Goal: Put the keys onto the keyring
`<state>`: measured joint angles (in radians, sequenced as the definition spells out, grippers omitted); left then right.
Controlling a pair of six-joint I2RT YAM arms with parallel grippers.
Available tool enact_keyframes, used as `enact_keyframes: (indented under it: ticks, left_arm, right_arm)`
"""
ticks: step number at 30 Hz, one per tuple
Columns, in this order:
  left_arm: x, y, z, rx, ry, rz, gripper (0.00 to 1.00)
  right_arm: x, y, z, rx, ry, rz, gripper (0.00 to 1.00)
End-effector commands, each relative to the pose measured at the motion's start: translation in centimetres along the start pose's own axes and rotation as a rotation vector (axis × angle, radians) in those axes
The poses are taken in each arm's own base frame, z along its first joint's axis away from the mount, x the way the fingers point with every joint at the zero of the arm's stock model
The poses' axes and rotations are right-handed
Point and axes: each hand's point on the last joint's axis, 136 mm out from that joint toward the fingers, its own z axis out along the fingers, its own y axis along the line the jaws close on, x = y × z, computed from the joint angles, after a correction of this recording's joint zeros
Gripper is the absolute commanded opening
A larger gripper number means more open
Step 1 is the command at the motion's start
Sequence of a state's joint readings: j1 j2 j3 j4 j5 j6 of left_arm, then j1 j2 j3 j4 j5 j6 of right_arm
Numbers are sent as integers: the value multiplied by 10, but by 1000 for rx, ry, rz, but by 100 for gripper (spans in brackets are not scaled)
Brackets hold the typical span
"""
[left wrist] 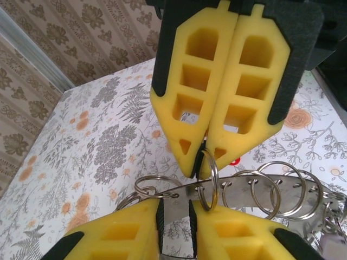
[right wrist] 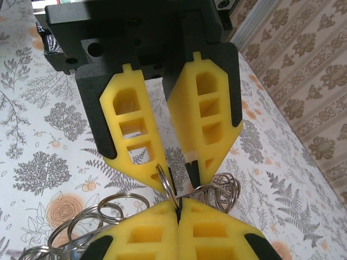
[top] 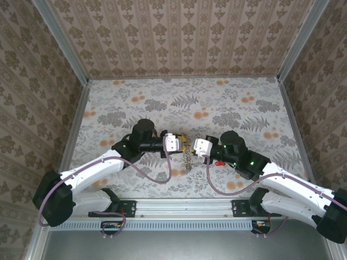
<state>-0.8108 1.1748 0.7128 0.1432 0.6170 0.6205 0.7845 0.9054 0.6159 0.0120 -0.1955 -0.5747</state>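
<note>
Nearest, at the bottom centre of the left wrist view, the left gripper (left wrist: 176,211) has its jaws part open at the end of the keyring (left wrist: 184,192), a flat perforated metal band strung with split rings (left wrist: 215,181). The band runs crosswise past the two fingertips, across the open gap between the pads.

Just beyond, the right gripper (right wrist: 178,208) meets it tip to tip. Its jaws are clenched flat together, pinching one split ring of the keyring.

In the top view the two grippers meet at frame centre and the rest of the keyring hangs below them, above the table (top: 233,103).

A small red key (top: 219,162) lies on the table just right of the keyring, beside the right wrist.

Patterned walls (top: 179,32) close the far side.
</note>
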Motion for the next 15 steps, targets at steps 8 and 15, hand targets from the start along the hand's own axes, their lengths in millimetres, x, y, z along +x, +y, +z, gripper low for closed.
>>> enact_keyframes:
  ticks: [8,15]
  left_arm:
    - [-25,-19,-8,90,-109,36,25]
    - [-19,-25,-10,92,-99,39,26]
  right_arm:
    - [-14,-7,-7,46,-82,30,0]
    - [-12,-11,-8,71,-93,59,0]
